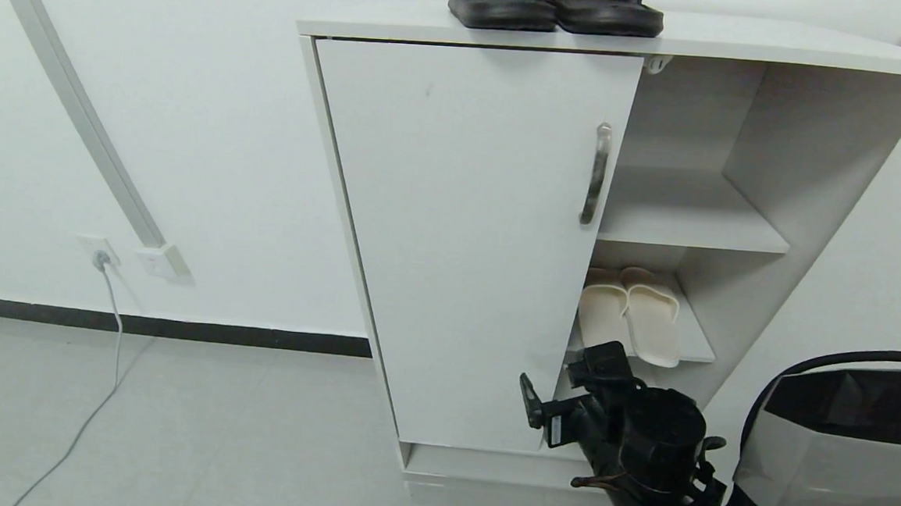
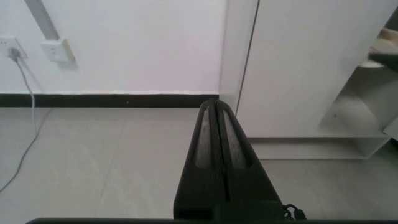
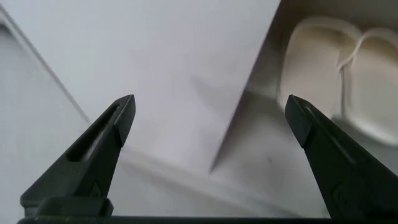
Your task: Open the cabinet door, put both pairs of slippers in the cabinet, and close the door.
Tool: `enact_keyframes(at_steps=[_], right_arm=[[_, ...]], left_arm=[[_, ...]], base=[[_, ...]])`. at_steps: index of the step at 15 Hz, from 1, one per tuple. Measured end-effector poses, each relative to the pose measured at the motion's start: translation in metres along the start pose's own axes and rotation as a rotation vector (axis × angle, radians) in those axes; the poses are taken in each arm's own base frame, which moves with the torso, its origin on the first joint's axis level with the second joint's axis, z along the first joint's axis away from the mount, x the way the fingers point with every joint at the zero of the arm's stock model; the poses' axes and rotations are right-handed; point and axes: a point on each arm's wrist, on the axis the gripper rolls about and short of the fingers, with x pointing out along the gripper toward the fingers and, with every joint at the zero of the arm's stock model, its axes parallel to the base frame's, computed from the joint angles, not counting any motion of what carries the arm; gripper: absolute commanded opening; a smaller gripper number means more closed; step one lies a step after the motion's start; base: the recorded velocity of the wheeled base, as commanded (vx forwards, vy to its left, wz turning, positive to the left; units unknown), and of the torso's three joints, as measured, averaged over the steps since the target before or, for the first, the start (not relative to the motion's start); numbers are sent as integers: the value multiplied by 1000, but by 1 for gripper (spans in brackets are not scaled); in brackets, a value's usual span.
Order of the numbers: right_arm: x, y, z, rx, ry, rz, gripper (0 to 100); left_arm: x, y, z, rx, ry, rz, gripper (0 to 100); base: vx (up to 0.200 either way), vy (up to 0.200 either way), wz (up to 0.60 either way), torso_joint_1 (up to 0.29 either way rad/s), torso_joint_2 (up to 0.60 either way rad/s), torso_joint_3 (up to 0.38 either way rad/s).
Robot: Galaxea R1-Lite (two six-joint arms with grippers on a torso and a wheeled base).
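Fingers [image 3: 112,130] of right gripper [image 3: 210,102]: spread wide, empty, beside lower shelf [image 1: 695,346]. Left gripper [image 2: 216,124]: closed, empty. White slippers [image 1: 634,315]: shelved. Black slippers [image 1: 555,9]: on cabinet top [image 1: 745,40]; I'd raise, then pinch both inner edges together.

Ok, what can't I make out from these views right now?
Black slippers on the cabinet top: straps cut off by the head view's upper edge.
White slippers: one's near end hidden by the right gripper in head view; cropped in right wrist view.
Space behind the closed door: hidden by it.
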Motion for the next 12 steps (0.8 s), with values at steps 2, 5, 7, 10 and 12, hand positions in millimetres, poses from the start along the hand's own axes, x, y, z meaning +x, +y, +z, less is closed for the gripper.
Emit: enact_keyframes(at_steps=[2, 5, 7, 10, 12], right_arm=[[-4, -2, -5, -26, 65, 24, 100], [-6, -3, -2, -17, 49, 24, 100], [-6, -3, 0, -6, 24, 24, 100], [-4, -2, 0, -3, -1, 21, 100], [-4, -1, -2, -11, 3, 21, 100]], left_arm=[[0, 0, 0, 0, 0, 0, 0], [0, 0, 0, 0, 0, 0, 0], [0, 0, 0, 0, 0, 0, 0], [0, 0, 0, 0, 0, 0, 0], [0, 0, 0, 0, 1, 0, 0]], base=[[0, 0, 0, 0, 0, 0], [0, 0, 0, 0, 0, 0], [0, 0, 0, 0, 0, 0], [0, 0, 0, 0, 0, 0], [0, 0, 0, 1, -77, -87]])
